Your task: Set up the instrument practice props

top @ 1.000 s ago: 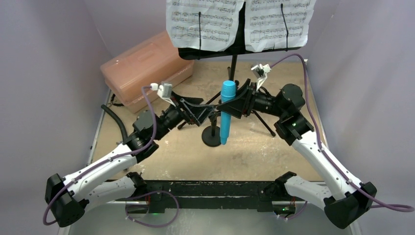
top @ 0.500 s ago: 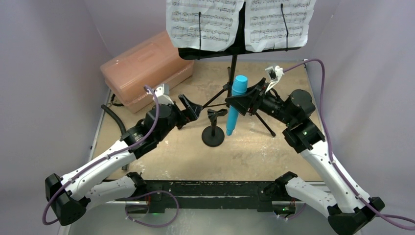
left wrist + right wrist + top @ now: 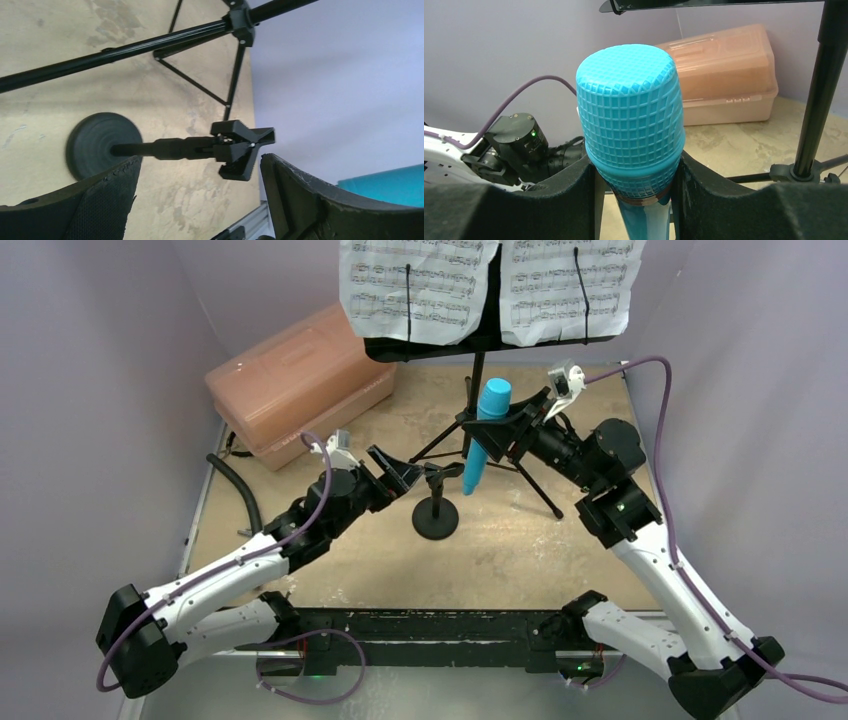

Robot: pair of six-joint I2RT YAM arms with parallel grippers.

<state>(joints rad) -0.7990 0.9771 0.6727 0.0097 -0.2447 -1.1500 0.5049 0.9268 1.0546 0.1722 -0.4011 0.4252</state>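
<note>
The black tripod music stand (image 3: 476, 358) stands at the back and holds two white sheet-music pages (image 3: 418, 285). The small black mic stand (image 3: 436, 518) stands on its round base mid-table; its clip (image 3: 242, 147) shows in the left wrist view. My left gripper (image 3: 405, 472) is open, its jaws just left of the mic stand's top without touching it. My right gripper (image 3: 497, 432) is shut on the cyan-blue microphone (image 3: 484, 435), head up, held in the air just right of the mic stand; it also shows in the right wrist view (image 3: 634, 135).
A pink translucent plastic box (image 3: 300, 380) sits at the back left. The tripod's legs (image 3: 540, 490) spread over the table behind and right of the mic stand. A black hose (image 3: 235, 485) lies at the left edge. Purple-grey walls enclose the table.
My right gripper has lifted the microphone up and to the right, away from the mic stand. My left gripper drew back from the stand, then moved in toward its top.
</note>
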